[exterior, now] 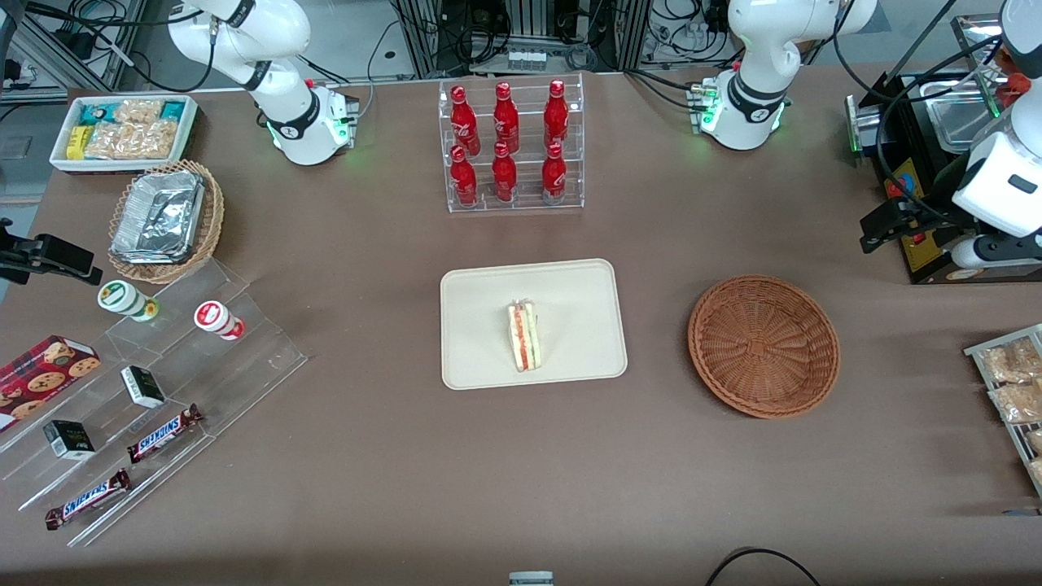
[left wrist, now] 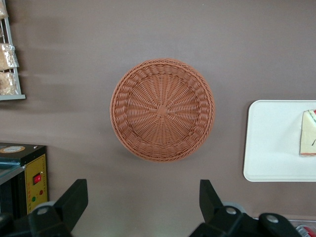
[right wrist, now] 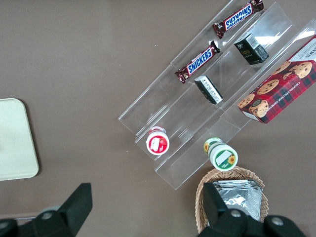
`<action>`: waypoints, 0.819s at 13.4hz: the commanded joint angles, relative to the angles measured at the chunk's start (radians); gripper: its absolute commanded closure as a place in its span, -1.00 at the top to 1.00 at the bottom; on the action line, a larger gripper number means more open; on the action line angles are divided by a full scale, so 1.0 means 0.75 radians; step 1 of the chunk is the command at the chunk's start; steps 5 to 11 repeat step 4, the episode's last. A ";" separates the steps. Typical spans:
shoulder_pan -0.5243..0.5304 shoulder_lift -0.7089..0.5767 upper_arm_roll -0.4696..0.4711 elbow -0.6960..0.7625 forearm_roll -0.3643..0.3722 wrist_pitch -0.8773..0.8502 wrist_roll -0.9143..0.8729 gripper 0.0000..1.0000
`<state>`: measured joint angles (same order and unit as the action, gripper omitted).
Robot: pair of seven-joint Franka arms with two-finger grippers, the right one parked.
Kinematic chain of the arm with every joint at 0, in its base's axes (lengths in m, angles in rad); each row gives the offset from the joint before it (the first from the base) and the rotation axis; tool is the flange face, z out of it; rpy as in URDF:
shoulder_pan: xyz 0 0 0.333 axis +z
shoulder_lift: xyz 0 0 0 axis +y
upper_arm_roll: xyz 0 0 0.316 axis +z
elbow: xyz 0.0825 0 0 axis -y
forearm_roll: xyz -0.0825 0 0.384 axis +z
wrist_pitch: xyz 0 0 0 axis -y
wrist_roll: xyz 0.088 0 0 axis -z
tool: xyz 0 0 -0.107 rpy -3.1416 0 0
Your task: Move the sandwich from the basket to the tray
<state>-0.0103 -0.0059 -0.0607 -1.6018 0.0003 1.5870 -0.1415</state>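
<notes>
The sandwich (exterior: 525, 335) lies on the cream tray (exterior: 488, 358) in the middle of the table, its red-orange stripe facing up. Part of the sandwich (left wrist: 308, 133) and the tray (left wrist: 271, 143) also show in the left wrist view. The reddish-brown wicker basket (exterior: 763, 346) sits beside the tray toward the working arm's end, and the basket (left wrist: 163, 109) holds nothing. My gripper (exterior: 886, 223) hangs high above the table, past the basket toward the working arm's end. In the wrist view the gripper (left wrist: 143, 202) is open with only bare table between its fingers (left wrist: 74, 197).
A clear rack of red bottles (exterior: 511, 146) stands farther from the front camera than the tray. A black machine (exterior: 920, 163) and a wire rack of bagged snacks (exterior: 1009, 391) sit at the working arm's end. Acrylic steps with candy bars (exterior: 155, 382) lie toward the parked arm's end.
</notes>
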 commanded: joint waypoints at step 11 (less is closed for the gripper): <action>0.006 0.016 -0.003 0.027 -0.013 0.003 0.039 1.00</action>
